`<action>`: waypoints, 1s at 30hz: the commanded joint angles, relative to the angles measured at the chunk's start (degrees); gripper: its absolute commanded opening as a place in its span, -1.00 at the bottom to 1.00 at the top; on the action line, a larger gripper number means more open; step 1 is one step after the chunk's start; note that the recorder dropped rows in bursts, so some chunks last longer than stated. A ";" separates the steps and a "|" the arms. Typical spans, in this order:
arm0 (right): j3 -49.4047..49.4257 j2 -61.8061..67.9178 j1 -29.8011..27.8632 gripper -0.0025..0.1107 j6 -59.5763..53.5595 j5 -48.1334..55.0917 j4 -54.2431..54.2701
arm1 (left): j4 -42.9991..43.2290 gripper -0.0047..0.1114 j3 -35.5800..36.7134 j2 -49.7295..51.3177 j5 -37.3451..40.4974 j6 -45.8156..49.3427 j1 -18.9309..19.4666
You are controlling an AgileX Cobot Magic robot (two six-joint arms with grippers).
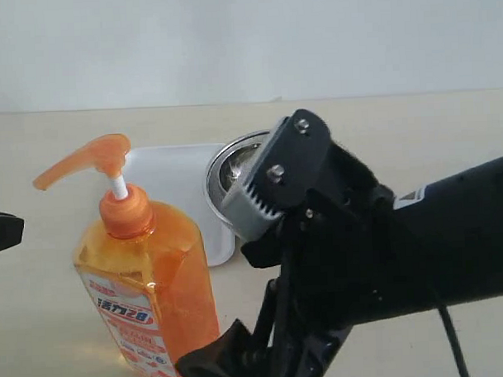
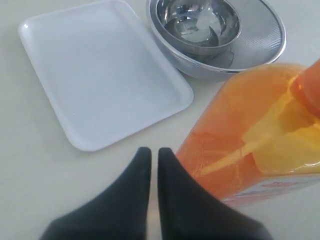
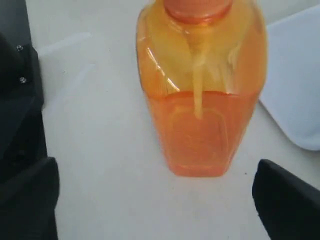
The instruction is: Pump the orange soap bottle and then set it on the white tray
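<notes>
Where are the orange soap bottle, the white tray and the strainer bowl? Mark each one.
orange soap bottle (image 1: 151, 275): exterior view, on its body.
white tray (image 2: 100, 75): left wrist view, bare floor.
strainer bowl (image 2: 262, 30): left wrist view, mesh wall.

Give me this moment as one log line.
soap bottle upright on table, off tray | left end effector shut beside it | right end effector open, facing bottle, not gripping

The exterior view sits low over the counter (image 1: 41, 328), close beside the right tool (image 1: 245, 247), facing the back wall (image 1: 230, 40). Both wrist views look steeply down past their tools from near. All three share the orange soap bottle (image 1: 147, 275) and white tray (image 1: 172, 170) ahead of the tools.
</notes>
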 commanded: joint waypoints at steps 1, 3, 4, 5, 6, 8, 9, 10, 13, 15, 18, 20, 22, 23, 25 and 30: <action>0.12 4.41 6.39 0.71 -2.57 -10.45 0.71 | -0.76 -0.84 -0.30 0.52 -0.50 -0.09 0.10; 0.12 6.52 9.03 0.71 -2.57 -15.85 0.71 | -0.76 -0.84 -0.30 0.52 -1.09 0.06 0.10; 0.12 7.29 9.95 0.71 -2.57 -17.79 0.71 | -0.76 -0.84 -0.19 0.52 -1.54 0.06 0.10; 0.12 8.20 10.95 0.71 -2.57 -20.05 0.71 | -0.76 -0.84 -0.08 0.52 -2.08 0.06 0.10; 0.12 9.00 11.76 0.71 -2.57 -22.25 0.71 | -0.76 -0.84 0.05 0.63 -2.36 0.06 0.10; 0.12 10.34 12.65 0.71 -2.57 -24.94 0.71 | -0.76 -0.84 0.35 0.90 -2.76 0.06 0.10; 0.12 10.82 12.82 0.71 -2.57 -25.71 0.71 | -0.87 -0.84 0.60 1.15 -2.89 0.06 0.10; 0.12 11.12 12.82 0.71 -2.57 -26.04 0.71 | -1.01 -0.84 0.87 1.39 -3.03 0.06 0.10; 0.12 11.47 12.82 0.71 -2.57 -27.85 0.71 | -1.95 -0.84 1.00 3.14 -3.00 0.06 0.10; 0.12 11.47 12.82 0.71 -2.57 -30.12 0.71 | -4.71 -0.84 1.00 4.55 -3.00 1.79 0.10; 0.12 11.62 12.82 0.71 -2.57 -32.62 0.08 | -10.17 -0.84 1.00 6.98 -1.43 8.37 0.10; 0.12 11.64 12.82 0.71 -2.57 -32.52 -1.12 | -12.38 -0.84 1.00 8.77 -1.31 10.69 0.10; 0.12 11.64 12.82 0.71 -2.57 -32.63 -1.13 | -14.19 -0.84 1.00 10.78 -1.58 12.33 0.10; 0.12 11.64 12.82 0.71 -2.57 -32.94 -1.26 | -15.35 -0.84 1.00 11.71 -1.58 13.61 0.10; 0.12 11.64 12.82 0.71 -2.57 -34.11 -1.38 | -18.13 -0.84 1.00 13.38 -1.30 16.56 0.10; -0.13 13.27 12.82 0.71 -0.51 -34.89 -5.59 | -24.21 -0.84 1.00 17.39 1.48 23.26 0.10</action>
